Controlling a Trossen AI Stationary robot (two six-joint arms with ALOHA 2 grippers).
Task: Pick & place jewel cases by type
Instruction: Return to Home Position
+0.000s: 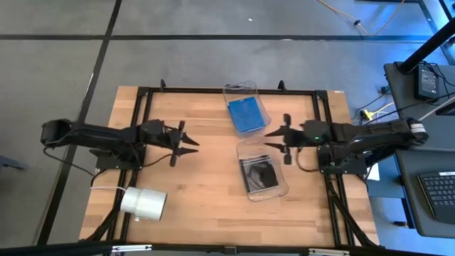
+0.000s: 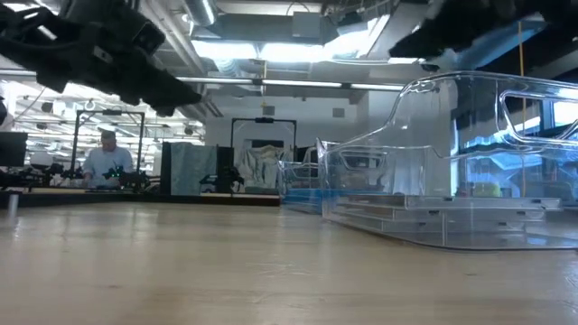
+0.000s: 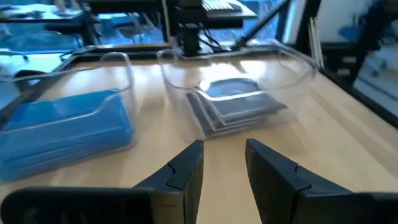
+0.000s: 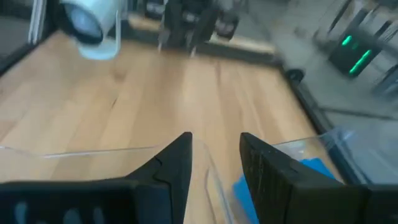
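Blue jewel cases (image 1: 245,114) lie stacked in the far clear bin (image 1: 247,106); in the left wrist view the blue stack (image 3: 65,130) fills that bin. Dark jewel cases (image 1: 259,174) with a disc showing lie stacked in the near clear bin (image 1: 261,169), also seen as the dark stack (image 3: 239,106). My left gripper (image 1: 190,146) hovers left of the bins, open and empty (image 3: 222,162). My right gripper (image 1: 274,139) hovers between the two bins at their right side, open and empty (image 4: 214,155).
A white cylindrical roll (image 1: 143,203) lies near the table's near left corner, also seen in the right wrist view (image 4: 90,18). Bare wood (image 1: 206,185) lies between the roll and the bins. A black frame (image 1: 213,90) runs along the table's edges. A person (image 2: 107,161) sits far behind.
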